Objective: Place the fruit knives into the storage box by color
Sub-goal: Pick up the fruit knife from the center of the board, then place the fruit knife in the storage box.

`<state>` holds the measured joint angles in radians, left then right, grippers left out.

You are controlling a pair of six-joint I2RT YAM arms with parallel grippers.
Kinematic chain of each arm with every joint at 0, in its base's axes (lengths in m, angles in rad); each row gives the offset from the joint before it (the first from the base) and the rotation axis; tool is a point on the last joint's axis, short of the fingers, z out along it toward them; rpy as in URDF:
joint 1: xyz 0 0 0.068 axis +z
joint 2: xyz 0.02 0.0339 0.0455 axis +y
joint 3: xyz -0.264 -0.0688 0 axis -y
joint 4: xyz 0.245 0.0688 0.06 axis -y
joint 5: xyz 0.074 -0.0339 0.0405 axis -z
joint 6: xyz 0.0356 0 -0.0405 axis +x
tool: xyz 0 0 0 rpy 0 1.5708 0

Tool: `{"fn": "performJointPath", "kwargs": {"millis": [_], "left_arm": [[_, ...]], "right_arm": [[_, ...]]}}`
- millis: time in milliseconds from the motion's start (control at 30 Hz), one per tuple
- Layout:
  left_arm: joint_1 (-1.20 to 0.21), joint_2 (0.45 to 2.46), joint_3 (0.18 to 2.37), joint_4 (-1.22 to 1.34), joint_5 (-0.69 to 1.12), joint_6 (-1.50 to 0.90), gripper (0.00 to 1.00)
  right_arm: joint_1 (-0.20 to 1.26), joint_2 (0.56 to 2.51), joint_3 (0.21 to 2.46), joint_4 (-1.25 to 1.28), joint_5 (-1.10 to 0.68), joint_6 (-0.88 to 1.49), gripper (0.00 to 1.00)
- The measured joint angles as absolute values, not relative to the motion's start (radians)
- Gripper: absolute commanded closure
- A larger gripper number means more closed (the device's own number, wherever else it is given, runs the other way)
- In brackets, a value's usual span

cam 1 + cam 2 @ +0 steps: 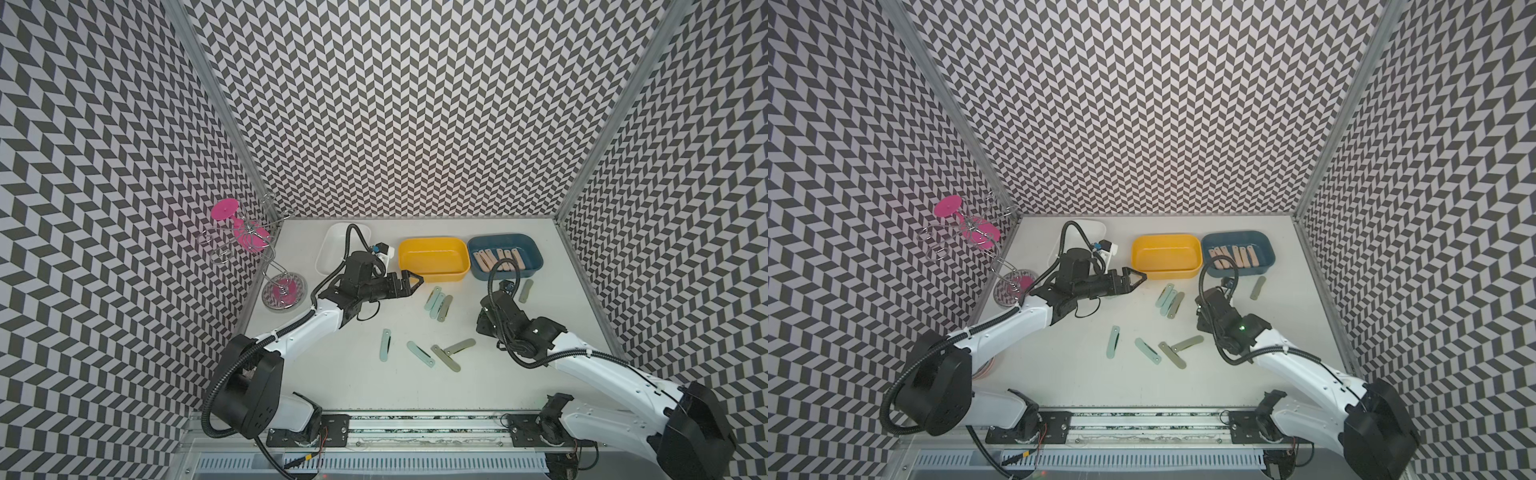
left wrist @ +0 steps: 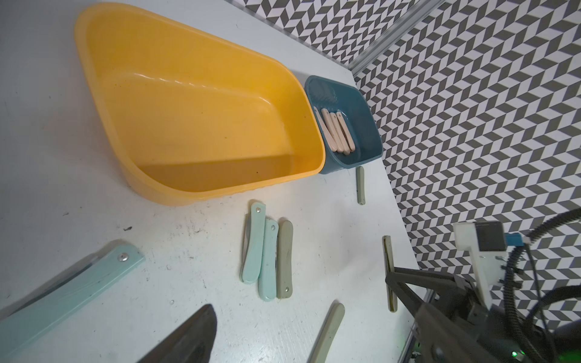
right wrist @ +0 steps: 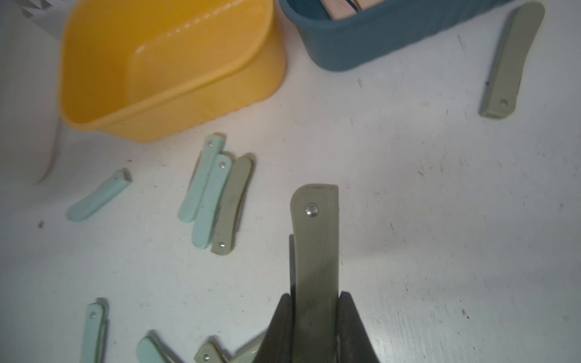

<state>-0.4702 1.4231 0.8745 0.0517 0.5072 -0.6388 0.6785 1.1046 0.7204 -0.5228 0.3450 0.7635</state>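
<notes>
1. White, scuffed tabletop (image 1: pixel 415 386) between chevron-patterned walls; white box (image 1: pixel 328 249) half hidden behind left arm.
2. Right gripper (image 3: pixel 315 297) clamped on flat, round-ended grey-green knife (image 3: pixel 316 239), steel rivet showing, lower end lost between dark fingers.
3. Left gripper (image 1: pixel 411 280): wide open. Mint knife (image 2: pixel 72 283) close by, cut off at frame edge.
4. Peach-pink knives (image 1: pixel 498 259) inside glossy blue box (image 1: pixel 536 257), beside yellow box (image 1: pixel 432 274); loose knives (image 1: pixel 438 301) scattered on tabletop.

Three boxes (image 1: pixel 328 249) stand abreast at the back of the table (image 1: pixel 374 390), mid-frame; a row of knives (image 1: pixel 489 259) lies in the right box (image 1: pixel 535 258). Before the middle box (image 1: pixel 434 275) three knives (image 1: pixel 438 301) lie side by side, a lone knife (image 1: pixel 525 290) to their right, four scattered knives (image 1: pixel 420 353) below them.
</notes>
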Motion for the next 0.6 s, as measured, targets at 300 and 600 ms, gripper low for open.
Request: {"fn": "performJointPath", "kwargs": {"millis": [300,600], "left_arm": [[-0.354,1.447,0.954,0.075,0.56,-0.653,0.0],[-0.223,1.473,1.0,0.074,0.59,-0.659,0.0]], "right_arm": [[0.678,1.214,1.014,-0.484,0.309,0.616,0.86],[0.675,1.478,1.289,-0.402,0.213,0.509,0.86]]}}
